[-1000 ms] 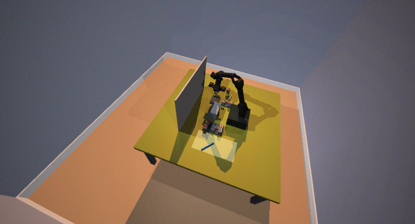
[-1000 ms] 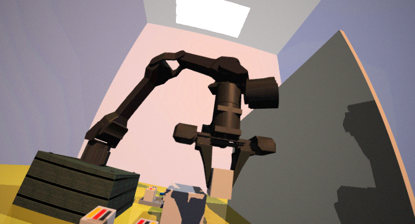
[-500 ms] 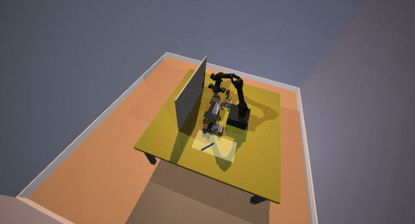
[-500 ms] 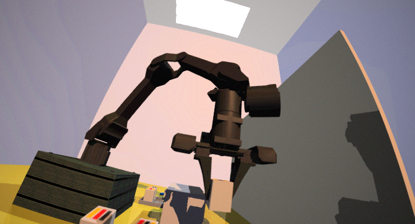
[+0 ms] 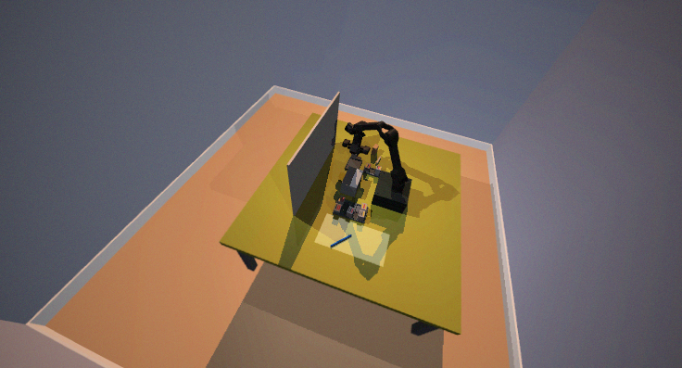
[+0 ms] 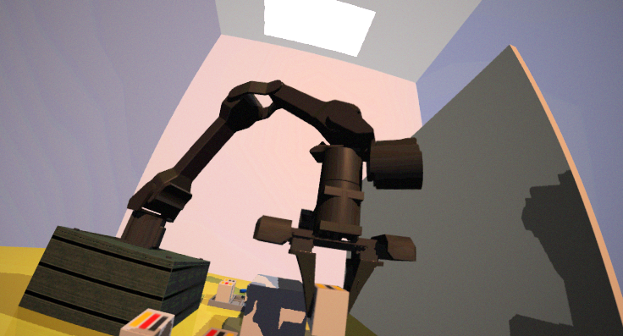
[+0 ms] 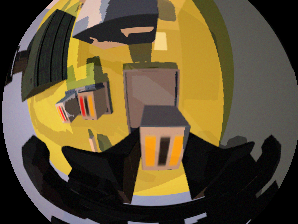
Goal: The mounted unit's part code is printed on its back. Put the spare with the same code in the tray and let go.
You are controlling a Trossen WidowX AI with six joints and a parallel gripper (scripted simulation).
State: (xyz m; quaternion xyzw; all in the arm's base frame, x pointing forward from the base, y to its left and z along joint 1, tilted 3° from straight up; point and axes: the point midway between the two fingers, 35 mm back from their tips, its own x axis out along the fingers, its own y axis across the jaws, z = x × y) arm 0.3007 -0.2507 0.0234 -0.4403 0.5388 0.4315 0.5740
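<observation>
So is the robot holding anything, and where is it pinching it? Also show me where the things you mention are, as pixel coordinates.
Yes, the gripper (image 6: pixel 329 310) (image 7: pixel 160 129) holds a block with orange-black-orange stripes (image 6: pixel 329 312) (image 7: pixel 163 150), pinched by two opposite sides, with the striped end left uncovered.

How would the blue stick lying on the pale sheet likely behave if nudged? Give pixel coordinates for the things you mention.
The blue stick (image 5: pixel 341 241) looks straight and slim, so it is probably stiff and fairly light. It may roll if pushed side-on, though its cross-section is too small to tell. Lying flat, it seems unlikely to tip.
</observation>
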